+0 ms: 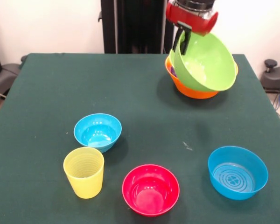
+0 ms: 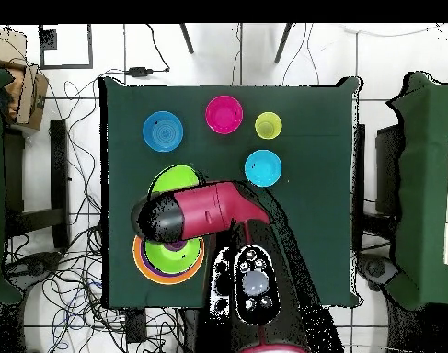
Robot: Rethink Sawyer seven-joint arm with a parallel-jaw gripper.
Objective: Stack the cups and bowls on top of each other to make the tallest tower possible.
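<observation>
My gripper [image 1: 183,41] is shut on the rim of a lime green bowl [image 1: 207,60] and holds it tilted just above the tower [image 1: 192,91]. The tower is a large orange bowl at the far right of the table, with a sliver of purple bowl [image 1: 173,72] and another green rim showing inside it. In the overhead view the held green bowl [image 2: 177,179] lies beside the orange bowl [image 2: 146,268], and the arm [image 2: 209,211] hides the gripper. The pale yellow ribbed cup [image 1: 84,171] stands upright at the near left. The purple cup is out of view.
A blue bowl [image 1: 97,131] sits near the yellow cup. A pink-red bowl [image 1: 150,189] is at the near edge and a second blue bowl [image 1: 237,171] at the near right. All rest open side up. Chairs and cables surround the table [image 2: 310,239].
</observation>
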